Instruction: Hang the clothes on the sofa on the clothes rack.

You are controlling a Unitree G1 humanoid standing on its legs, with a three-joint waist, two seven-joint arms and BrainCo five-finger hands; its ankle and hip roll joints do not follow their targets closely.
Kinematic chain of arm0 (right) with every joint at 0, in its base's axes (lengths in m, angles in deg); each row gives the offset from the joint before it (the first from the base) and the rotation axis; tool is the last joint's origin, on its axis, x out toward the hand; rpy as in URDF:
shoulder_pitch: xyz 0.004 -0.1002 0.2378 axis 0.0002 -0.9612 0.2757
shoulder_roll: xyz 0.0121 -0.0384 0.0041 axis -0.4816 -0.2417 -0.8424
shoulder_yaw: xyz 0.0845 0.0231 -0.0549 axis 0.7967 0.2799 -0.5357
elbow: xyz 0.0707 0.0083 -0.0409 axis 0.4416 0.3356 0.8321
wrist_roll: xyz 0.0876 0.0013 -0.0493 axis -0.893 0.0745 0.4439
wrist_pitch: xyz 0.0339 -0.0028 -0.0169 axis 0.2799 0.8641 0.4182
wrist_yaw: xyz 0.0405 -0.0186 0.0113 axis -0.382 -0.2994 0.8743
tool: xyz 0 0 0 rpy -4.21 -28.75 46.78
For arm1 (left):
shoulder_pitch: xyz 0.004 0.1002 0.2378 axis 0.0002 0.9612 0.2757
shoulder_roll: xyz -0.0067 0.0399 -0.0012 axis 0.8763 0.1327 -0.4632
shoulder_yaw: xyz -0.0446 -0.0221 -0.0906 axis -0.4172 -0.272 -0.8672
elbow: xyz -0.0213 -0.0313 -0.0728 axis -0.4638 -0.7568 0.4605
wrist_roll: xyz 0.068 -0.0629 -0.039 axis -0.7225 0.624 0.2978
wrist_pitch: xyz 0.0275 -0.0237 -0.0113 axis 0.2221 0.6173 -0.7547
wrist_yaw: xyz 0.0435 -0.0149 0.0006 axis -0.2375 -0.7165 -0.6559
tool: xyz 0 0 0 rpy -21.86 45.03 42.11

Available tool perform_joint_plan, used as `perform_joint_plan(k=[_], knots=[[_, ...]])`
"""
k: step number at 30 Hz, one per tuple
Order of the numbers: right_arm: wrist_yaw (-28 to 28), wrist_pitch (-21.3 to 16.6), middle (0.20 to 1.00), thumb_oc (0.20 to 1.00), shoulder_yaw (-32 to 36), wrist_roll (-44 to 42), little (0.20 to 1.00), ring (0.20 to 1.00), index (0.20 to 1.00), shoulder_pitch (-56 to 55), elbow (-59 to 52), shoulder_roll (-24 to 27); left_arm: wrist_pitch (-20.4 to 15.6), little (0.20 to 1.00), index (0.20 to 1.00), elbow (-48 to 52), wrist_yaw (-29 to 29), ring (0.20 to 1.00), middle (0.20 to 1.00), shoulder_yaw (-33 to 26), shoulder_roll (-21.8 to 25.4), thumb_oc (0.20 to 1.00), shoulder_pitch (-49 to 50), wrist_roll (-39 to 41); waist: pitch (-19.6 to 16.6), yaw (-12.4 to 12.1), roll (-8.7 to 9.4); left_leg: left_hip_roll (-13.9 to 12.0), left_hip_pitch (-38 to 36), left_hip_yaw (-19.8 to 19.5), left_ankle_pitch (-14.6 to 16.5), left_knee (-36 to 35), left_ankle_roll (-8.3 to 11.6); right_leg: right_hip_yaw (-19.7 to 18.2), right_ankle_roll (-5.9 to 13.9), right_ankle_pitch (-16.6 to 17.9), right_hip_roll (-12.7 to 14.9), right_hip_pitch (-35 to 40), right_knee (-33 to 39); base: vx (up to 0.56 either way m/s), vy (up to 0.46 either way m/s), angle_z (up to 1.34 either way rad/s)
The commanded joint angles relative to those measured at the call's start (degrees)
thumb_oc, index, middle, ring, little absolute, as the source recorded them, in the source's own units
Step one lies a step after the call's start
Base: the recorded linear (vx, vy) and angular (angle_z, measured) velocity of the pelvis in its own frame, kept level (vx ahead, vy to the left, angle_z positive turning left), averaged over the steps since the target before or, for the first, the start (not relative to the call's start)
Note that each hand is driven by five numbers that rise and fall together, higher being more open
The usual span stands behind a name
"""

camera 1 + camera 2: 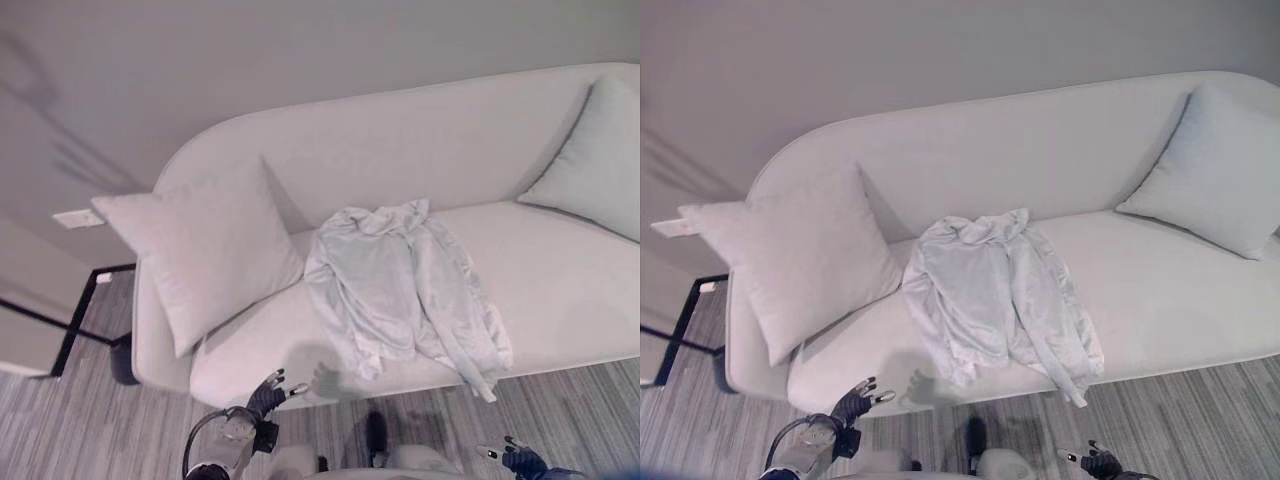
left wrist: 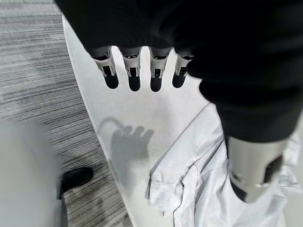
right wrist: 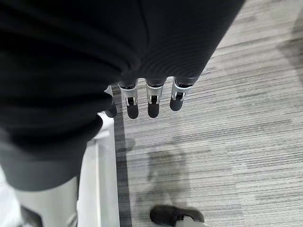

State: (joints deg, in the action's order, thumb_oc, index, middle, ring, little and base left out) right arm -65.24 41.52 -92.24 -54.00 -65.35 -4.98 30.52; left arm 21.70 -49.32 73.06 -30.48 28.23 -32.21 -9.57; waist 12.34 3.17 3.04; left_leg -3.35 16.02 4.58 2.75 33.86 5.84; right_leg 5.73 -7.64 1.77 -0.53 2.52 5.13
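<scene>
Reaching for the garment is the step in hand, and neither hand has touched it yet. Nearest the robot, the left hand (image 1: 268, 396) is raised before the seat's front edge, fingers (image 2: 134, 75) straight and spread, holding nothing. The right hand (image 1: 520, 459) hangs over the striped floor (image 3: 227, 142), likewise relaxed and empty.

Beyond them, the garment (image 1: 400, 290), pale and crumpled, lies on the sofa (image 1: 560, 280) near the middle of the seat, with one sleeve trailing over the front edge toward the right. A cushion (image 1: 200, 250) leans at the left end just beside it, not clearly touching; another cushion (image 1: 595, 160) rests at the far right, well apart. A dark metal frame (image 1: 70, 325) stands on the floor past the left armrest; whether it belongs to the rack I cannot tell.

To do this well, I judge the left hand should move over the edge and come down on the bunched upper part, by the collar, curling round a thick fold rather than one thin layer. Lifting from the top should let the sleeves hang free instead of dragging. The cloth will slump and slide, so a full grasp matters.
</scene>
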Motion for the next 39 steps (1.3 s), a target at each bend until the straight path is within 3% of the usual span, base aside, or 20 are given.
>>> perform_joint_plan(k=[1, 2, 9, 17, 19, 20, 21, 22, 24, 25, 27, 29, 30, 33, 35, 36, 37, 38, 39], knots=[[-0.77, -1.55, 1.0, 1.0, -0.53, -1.72, 1.0, 1.0, 1.0, -3.47, -3.07, 4.39, -1.24, 1.0, 1.0, 1.9, -0.66, 1.0, 1.0, 0.66, 0.89, 1.0, 0.22, 2.4, -0.91, -1.31, -2.79, 3.58, -8.75, -0.01, -5.1, -25.59, -2.55, -3.61, 11.45, 1.39, 2.15, 0.92, -0.13, 0.19, 0.093, -0.45], [-0.55, -1.54, 1.0, 1.0, -1.12, -0.98, 1.0, 1.0, 1.0, -3.12, -3.22, 4.27, -1.44, 1.0, 1.0, 1.44, -0.8, 1.0, 1.0, 0.16, 0.64, 1.0, 0.72, 2.49, -1.33, -1.54, -3.43, 4.17, -11.05, -1.03, -5.02, -31.19, -2.47, -4.0, 11.73, 0.67, 1.54, 1.52, -0.13, 0.22, 0.101, -0.04], [-0.33, -1.75, 1.0, 1.0, -2.28, 0.75, 1.0, 1.0, 1.0, -3.53, -3.8, 2.53, -1.42, 1.0, 1.0, -1.66, -0.73, 1.0, 1.0, -0.41, 0.63, 1.0, 1.15, 1.25, -3.22, -1.5, -3.94, 5.26, -17.05, -2.09, -5.8, -38.74, -3.05, -4.56, 12.11, -0.02, 1.77, 2.29, -0.13, 0.11, 0.066, 0.01], [0.11, -1.33, 1.0, 1.0, -3.1, 2.55, 1.0, 1.0, 1.0, -3.52, -1.27, 0.47, -1.49, 1.0, 1.0, -2.08, -0.62, 1.0, 1.0, -1.4, 1.48, 1.0, 1.85, 0.12, -4.32, -1.92, -3.27, 5.85, -19.36, 0.2, -2.97, -38.86, -4.65, -6.25, 13.81, 0.58, 3.22, 2.47, -0.78, 0.05, 0.073, -0.16], [0.12, -1.28, 1.0, 1.0, -3.19, 3.06, 1.0, 1.0, 1.0, -3.19, -0.73, 0.33, -1.48, 1.0, 1.0, -1.23, -0.58, 1.0, 1.0, -1.49, 1.83, 1.0, 1.66, 0.5, -3.72, -2.12, -3.38, 5.76, -19.39, 1.25, -2.61, -38.86, -5.23, -6.8, 14.31, 0.24, 3.54, -0.11, -5.37, -0.07, 0.076, -0.31], [0.24, -1.08, 1.0, 1.0, -3.48, 3.13, 1.0, 1.0, 1.0, -2.7, -1.11, 0.2, -1.44, 1.0, 1.0, 0.23, -0.55, 1.0, 1.0, -1.02, 2.32, 1.0, 1.09, 0.93, -2.04, -1.65, -3.62, 5.28, -19.17, 1.71, -2.98, -38.86, -5.68, -7.7, 15.54, -0.4, 3.04, -4.49, -13.02, -0.13, 0.088, -0.37], [0.27, -1.06, 1.0, 1.0, -3.5, 3.06, 1.0, 1.0, 1.0, -2.68, -1.65, 0.17, -1.42, 1.0, 1.0, 1.14, -0.61, 1.0, 1.0, -0.86, 2.59, 1.0, 0.74, 1.0, -1.38, -1.31, -3.72, 5.06, -18.98, 1.53, -3.23, -38.86, -5.8, -8.67, 16.22, -0.72, 2.79, -6.13, -16.17, -0.12, 0.044, -0.47], [0.25, -1.08, 1.0, 1.0, -3.42, 3.05, 1.0, 1.0, 1.0, -2.78, -2.27, 0.05, -1.4, 1.0, 1.0, 1.84, -0.63, 1.0, 1.0, -0.81, 2.9, 1.0, 0.42, 0.99, -1.0, -1.24, -3.86, 4.66, -18.87, 1.54, -3.2, -38.86, -5.79, -9.07, 16.54, -1.09, 3.38, -6.9, -17.58, -0.05, -0.042, -0.41], [0.21, -1.03, 1.0, 1.0, -3.27, 3.13, 1.0, 1.0, 1.0, -2.99, -2.57, -0.23, -1.39, 1.0, 1.0, 2.89, -0.62, 1.0, 1.0, -0.63, 3.36, 1.0, 0.23, 0.95, -1.09, -1.68, -4.17, 3.43, -18.9, 2.19, -2.69, -38.86, -5.4, -6.9, 15.87, -0.88, 7.25, -6.85, -17.29, -0.01, -0.089, -0.11], [0.21, -1.03, 1.0, 1.0, -3.27, 3.13, 1.0, 1.0, 1.0, -3.02, -2.57, -0.23, -1.39, 1.0, 1.0, 2.9, -0.62, 1.0, 1.0, -0.62, 3.36, 1.0, 0.25, 0.96, -0.97, -1.58, -4.14, 3.47, -19.07, 2.08, -2.64, -38.86, -5.41, -6.79, 15.88, -0.98, 7.31, -6.64, -17.3, 0.0, -0.16, -0.05], [0.22, -0.54, 1.0, 1.0, -2.74, 3.63, 1.0, 1.0, 1.0, -3.1, -1.45, -0.79, -1.04, 1.0, 1.0, 5.37, -0.56, 1.0, 1.0, 0.19, 3.81, 1.0, 0.1, 1.95, -2.4, -2.2, -3.98, 1.77, -18.9, 2.25, -2.31, -38.86, -4.39, -2.74, 16.42, 3.82, 15.11, -5.79, -12.21, 0.04, -0.279, -0.18], [0.35, -0.45, 1.0, 1.0, -2.67, 3.64, 1.0, 1.0, 1.0, -2.97, -1.55, -0.91, -0.98, 1.0, 1.0, 5.87, -0.59, 1.0, 1.0, 0.22, 3.96, 1.0, 0.23, 2.38, -2.81, -2.23, -3.54, 1.51, -19.05, 2.52, -2.09, -38.86, -4.09, -2.61, 17.13, 5.64, 16.44, -5.87, -10.13, 0.05, -0.239, -0.08], [0.49, -0.22, 1.0, 1.0, -2.6, 3.75, 1.0, 1.0, 1.0, -2.44, -1.97, -0.59, -1.0, 1.0, 1.0, 6.11, -0.62, 1.0, 1.0, 0.33, 4.17, 1.0, -0.02, 2.34, -3.22, -2.02, -2.71, 1.17, -19.44, 2.85, -1.56, -38.86, -3.44, -3.45, 18.5, 8.4, 17.53, -7.18, -6.65, 0.05, -0.288, -0.26], [0.66, -0.13, 1.0, 1.0, -2.9, 4.02, 1.0, 1.0, 1.0, -2.89, -4.57, -0.44, -1.16, 1.0, 1.0, 6.09, -0.44, 1.0, 1.0, 1.21, 4.84, 1.0, -0.6, 1.92, -3.44, -1.51, -1.22, 0.14, -20.92, 3.08, -0.68, -38.86, -1.82, -4.1, 19.87, 8.33, 16.62, -6.8, -0.9, 0.08, -0.395, -0.16], [0.84, -0.43, 1.0, 1.0, -2.83, 4.49, 1.0, 1.0, 1.0, -3.75, -8.07, 0.04, -1.35, 1.0, 1.0, 7.71, -0.34, 1.0, 1.0, 1.18, 4.99, 1.0, -0.89, 1.72, -4.19, -1.02, -0.32, -2.83, -21.58, 2.71, -1.82, -38.86, 0.39, -4.79, 19.88, 6.95, 14.87, -4.68, -0.9, 0.1, -0.5, 0.27], [1.08, -0.74, 1.0, 1.0, -2.36, 4.25, 1.0, 1.0, 1.0, -4.5, -10.04, 0.85, -1.42, 1.0, 1.0, 8.83, -0.26, 1.0, 1.0, 1.27, 5.22, 1.0, -0.78, 2.15, -4.36, -0.72, -0.62, -4.31, -21.53, 2.59, -2.4, -38.86, 1.14, -4.58, 19.4, 6.33, 13.67, -4.14, -0.94, 0.06, -0.568, 0.02], [1.2, -0.95, 1.0, 1.0, -1.3, 3.8, 1.0, 1.0, 1.0, -5.64, -13.37, 2.89, -1.13, 1.0, 1.0, 11.88, 0.21, 1.0, 1.0, 2.03, 5.65, 1.0, -1.07, 2.5, -4.03, 0.02, -1.77, -7.8, -21.18, 1.4, -4.16, -37.02, 2.1, -3.6, 17.47, 3.51, 10.83, -2.11, -1.51, 0.0, -0.683, 0.23], [0.6, -1.1, 1.0, 1.0, 0.7, 3.34, 1.0, 1.0, 1.0, -6.77, -17.3, 6.16, -0.75, 1.0, 1.0, 14.97, 0.25, 1.0, 1.0, 3.08, 5.4, 1.0, -2.03, 2.38, -1.86, 0.53, -2.44, -9.33, -15.31, -0.3, -7.27, -26.09, 2.19, -1.31, 15.01, 1.81, 9.29, 1.13, -1.33, -0.04, -0.624, 0.79], [0.38, -1.12, 1.0, 1.0, 1.26, 3.16, 1.0, 1.0, 1.0, -6.52, -18.33, 7.17, -0.71, 1.0, 1.0, 16.35, 0.07, 1.0, 1.0, 2.85, 5.39, 1.0, -2.42, 2.26, -1.03, 0.64, -2.41, -8.92, -13.27, -1.01, -8.24, -22.84, 1.97, -0.7, 14.55, 1.49, 8.99, 2.0, -0.89, -0.04, -0.383, 1.09]])
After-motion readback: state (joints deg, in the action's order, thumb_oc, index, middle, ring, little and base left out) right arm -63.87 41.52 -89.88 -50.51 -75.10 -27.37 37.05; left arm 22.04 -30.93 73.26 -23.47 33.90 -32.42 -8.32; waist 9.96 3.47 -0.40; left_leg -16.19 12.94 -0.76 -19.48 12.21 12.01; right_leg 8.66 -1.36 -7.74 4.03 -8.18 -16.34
